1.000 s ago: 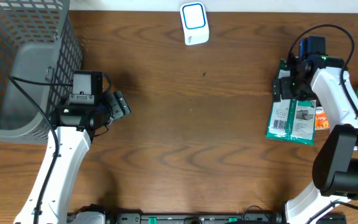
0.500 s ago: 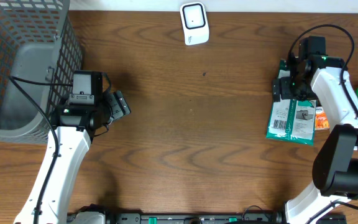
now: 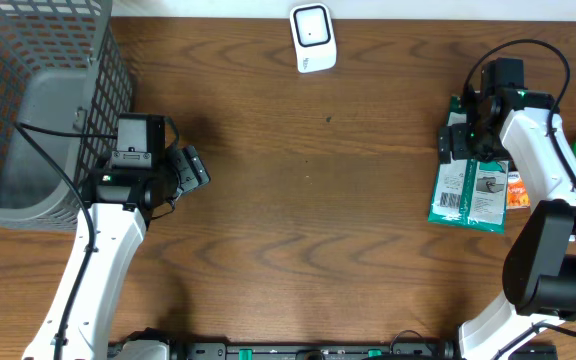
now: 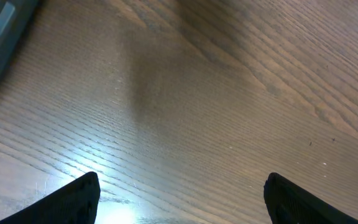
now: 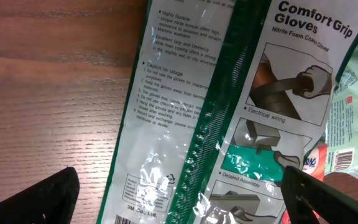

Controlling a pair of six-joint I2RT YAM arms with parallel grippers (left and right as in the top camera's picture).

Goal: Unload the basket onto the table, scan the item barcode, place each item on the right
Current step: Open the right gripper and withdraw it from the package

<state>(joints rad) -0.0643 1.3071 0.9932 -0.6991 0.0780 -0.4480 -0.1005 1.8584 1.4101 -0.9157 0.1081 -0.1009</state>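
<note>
Jaws: right gripper [image 5: 179, 196] spread wide, empty; left gripper [image 4: 182, 193] wide, empty over table [image 4: 185, 93].
Basket [image 3: 38, 100]: beside left gripper.
Gloves package [image 5: 229, 93]: flat on table, directly beneath right jaws.
Scanner [image 3: 313, 38]: table's far edge, centre, well apart.

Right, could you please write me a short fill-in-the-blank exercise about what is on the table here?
1. The package under the open right hand reads Comfort Grip ____.
2. The left hand is open and holds ____.
3. The scanner at the table's far edge is coloured ____.
4. The grey mesh container beside the left arm is a ____.

Missing words: Gloves; nothing; white; basket.
</note>
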